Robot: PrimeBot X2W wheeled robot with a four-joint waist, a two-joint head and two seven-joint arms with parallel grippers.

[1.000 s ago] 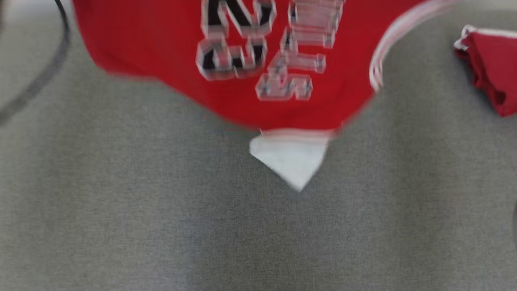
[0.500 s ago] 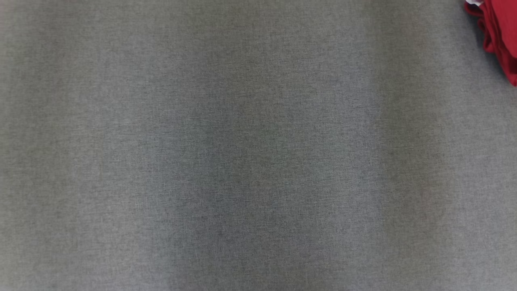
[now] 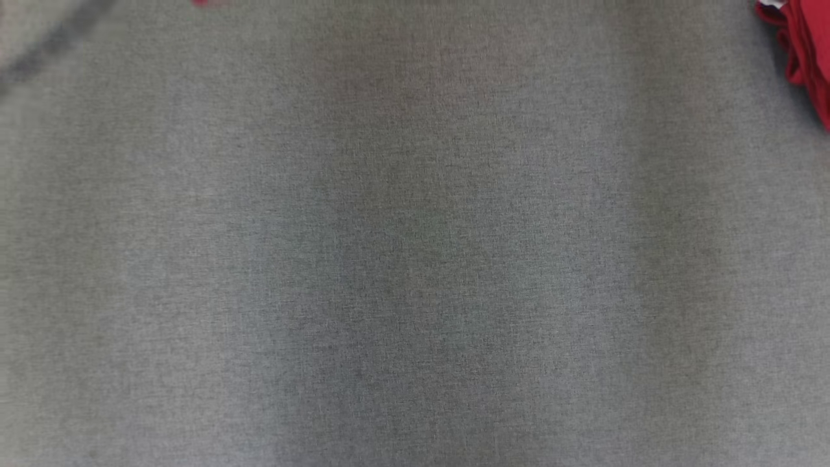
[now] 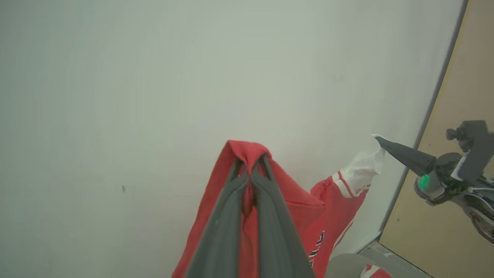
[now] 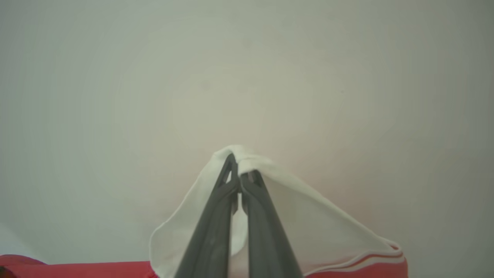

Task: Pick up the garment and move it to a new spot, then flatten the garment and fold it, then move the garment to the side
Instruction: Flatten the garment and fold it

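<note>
The garment (image 4: 297, 204) is red with white trim and lettering, and it hangs in the air between both grippers. In the left wrist view my left gripper (image 4: 251, 164) is shut on a red fold of it. The right gripper (image 4: 380, 141) shows farther right there, pinching a white part (image 4: 361, 168). In the right wrist view my right gripper (image 5: 237, 164) is shut on that white cloth (image 5: 308, 220), and red fabric (image 5: 77, 270) runs along the bottom edge. A red sliver (image 3: 207, 2) touches the head view's top edge.
Grey cloth covers the table (image 3: 415, 259) below. Another bunched red piece of clothing (image 3: 810, 52) lies at its far right corner. A dark cable (image 3: 52, 45) crosses the top left. Behind the grippers is a pale wall (image 4: 154, 77), with a brown panel (image 4: 455, 96) to its right.
The garment, which hung across the top of the head view a second ago, has gone up out of that view. The head view itself has shifted a little.
</note>
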